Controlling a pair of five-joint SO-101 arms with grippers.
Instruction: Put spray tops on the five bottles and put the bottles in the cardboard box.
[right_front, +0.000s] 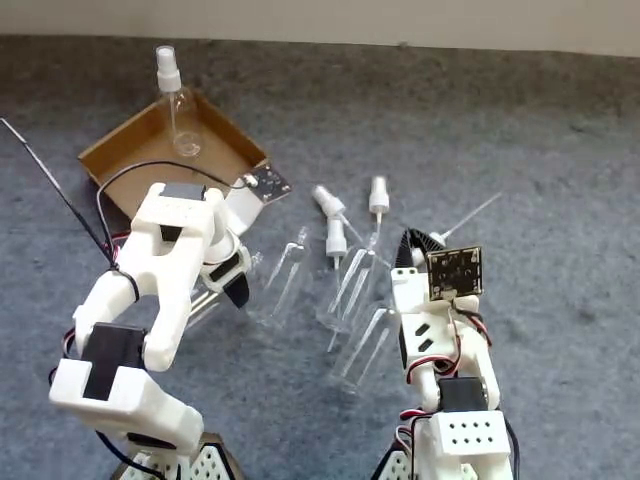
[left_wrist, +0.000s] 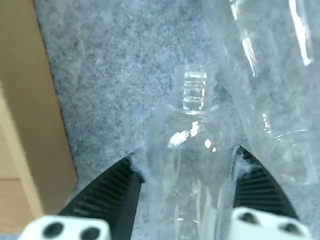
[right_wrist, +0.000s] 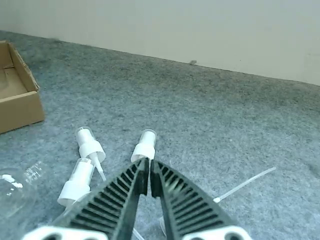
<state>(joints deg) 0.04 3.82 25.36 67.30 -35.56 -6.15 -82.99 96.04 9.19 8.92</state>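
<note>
Clear bottle (left_wrist: 194, 200), neck away from left gripper (left_wrist: 186, 160)

A shallow brown cardboard box (right_front: 140, 145) lies open on the carpet. A capped bottle (right_front: 183, 125), clear with a white sprayer, stands upright inside it. Four clear bottles without tops lie on their sides nearby, and one open-necked bottle (left_wrist: 192, 145) is between the open fingers of the left gripper (left_wrist: 187, 160). Four white spray tops (right_front: 336, 238) lie loose just beyond them.
</note>
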